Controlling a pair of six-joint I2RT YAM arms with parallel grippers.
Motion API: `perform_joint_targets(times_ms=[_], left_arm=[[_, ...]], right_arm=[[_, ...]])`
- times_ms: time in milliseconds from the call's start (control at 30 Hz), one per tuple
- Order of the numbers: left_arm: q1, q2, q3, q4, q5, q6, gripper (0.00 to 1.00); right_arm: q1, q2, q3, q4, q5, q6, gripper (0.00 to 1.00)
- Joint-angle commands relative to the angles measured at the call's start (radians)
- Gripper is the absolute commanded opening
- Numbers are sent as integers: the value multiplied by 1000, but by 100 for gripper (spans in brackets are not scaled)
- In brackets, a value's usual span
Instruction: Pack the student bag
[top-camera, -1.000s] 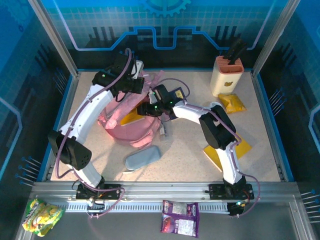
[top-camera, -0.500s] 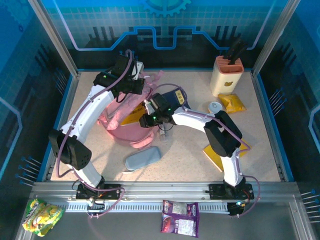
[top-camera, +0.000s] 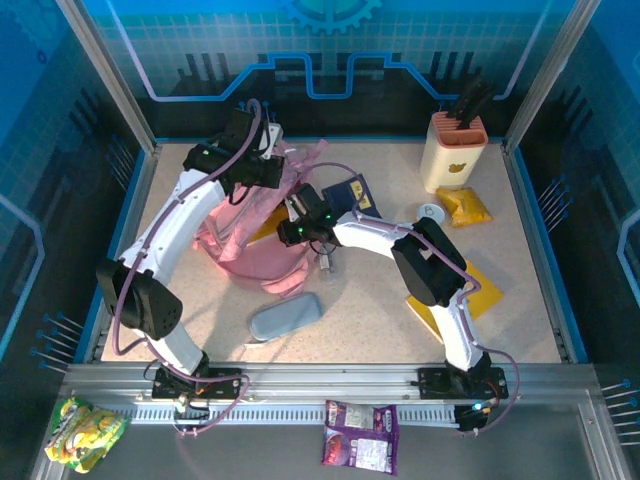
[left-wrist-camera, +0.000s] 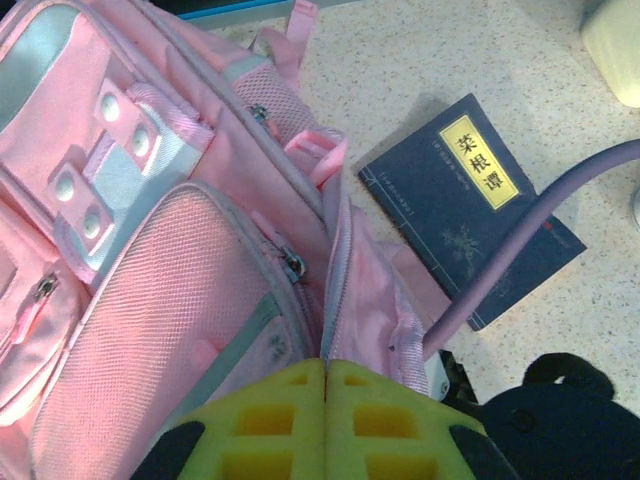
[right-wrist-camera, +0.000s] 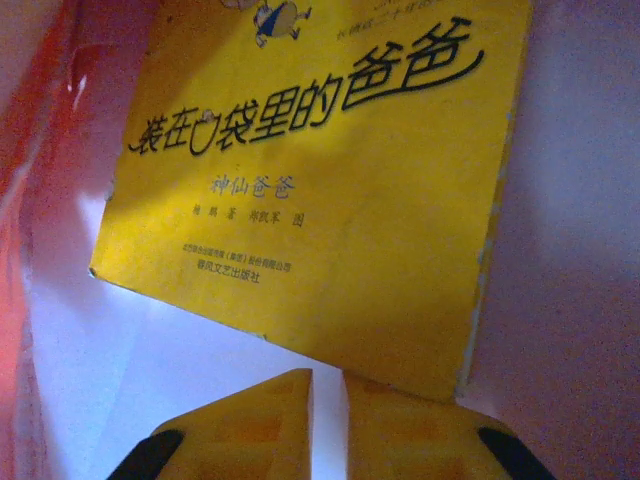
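Right wrist view: right gripper (right-wrist-camera: 327, 380), narrowly parted, grip uncertain, is facing yellow book (right-wrist-camera: 330, 190) at twelve o'clock inside student bag (top-camera: 252, 264).

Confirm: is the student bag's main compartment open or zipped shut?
Open: the student bag gapes along its zip, and the yellow book lies inside with pink fabric around it.

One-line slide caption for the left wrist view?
Left gripper pinches the open zip edge of the student bag; dark blue book lies on the table beside it.
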Motion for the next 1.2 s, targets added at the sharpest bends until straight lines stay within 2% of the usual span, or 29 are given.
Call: perform_joint_targets(times_ms=[0,200,367,567,633,733,767,867,1033,1100,1167], left_arm=[[33,-38,-14,-9,-16,13,0],[54,-52,-88,-1,-23,10,0],[65,-73,-180,3,-63,7,0],[67,-84,-253,-28,-102,23,0],[66,-90,-269,-33,-66,1,0],[57,-112,-314,22,56,-47,0],[50,-119,-331,44,72,-73,3],[23,-134,-354,71,98,-171,27],[-120,-183,-449,271,159,-321,45],[-181,-182,-472,324,127,-393,47],[-236,-171,-498,406,147,-453,48]], right_arm=[[17,-60,0,79,-26,-54,19],[13,-312,-240,163,-140,-69,29],[-62,-497,-363,74,-212,-32,40],[-188,-644,-493,-74,-180,-5,52],[-243,-668,-528,-100,-179,12,55],[-317,-693,-562,-144,-193,27,58],[-337,-698,-564,-171,-184,30,60],[-377,-734,-574,-254,-150,44,63],[-467,-841,-632,-406,-37,108,70],[-527,-916,-693,-410,-9,137,73],[-587,-988,-764,-433,33,154,77]])
